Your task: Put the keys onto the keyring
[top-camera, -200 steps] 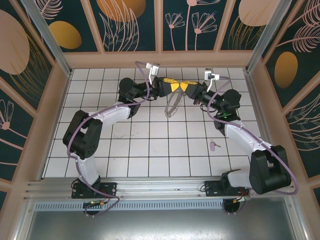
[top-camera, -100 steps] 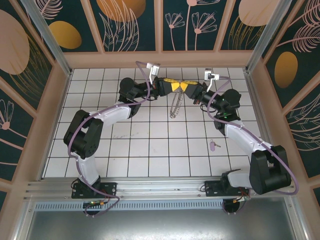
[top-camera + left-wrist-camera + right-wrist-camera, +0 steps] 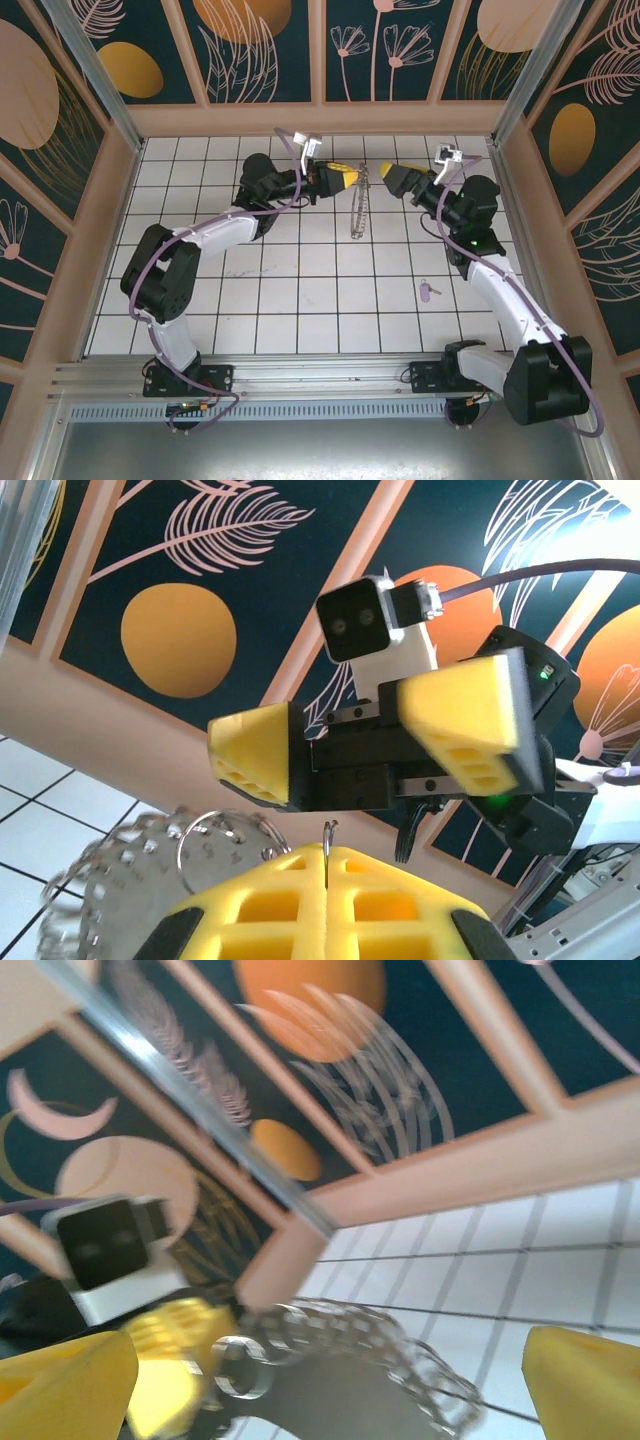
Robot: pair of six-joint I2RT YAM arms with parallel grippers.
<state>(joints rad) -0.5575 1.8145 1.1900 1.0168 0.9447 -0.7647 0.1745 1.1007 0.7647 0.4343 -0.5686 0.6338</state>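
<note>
Far-centre over tiled floor (image 3: 300,290), top view: my L claw (image 3: 352,178) is clenched on the keyring (image 3: 359,208), w/ chain hanging from its pads. My R claw (image 3: 390,174) is spread wide, facing it, near the chain but apart. Pale key (image 3: 428,289) lies on a tile by R arm, well apart from both claws.

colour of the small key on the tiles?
Pale lilac-pink; the small round-headed key shows best in the top external view.
</note>
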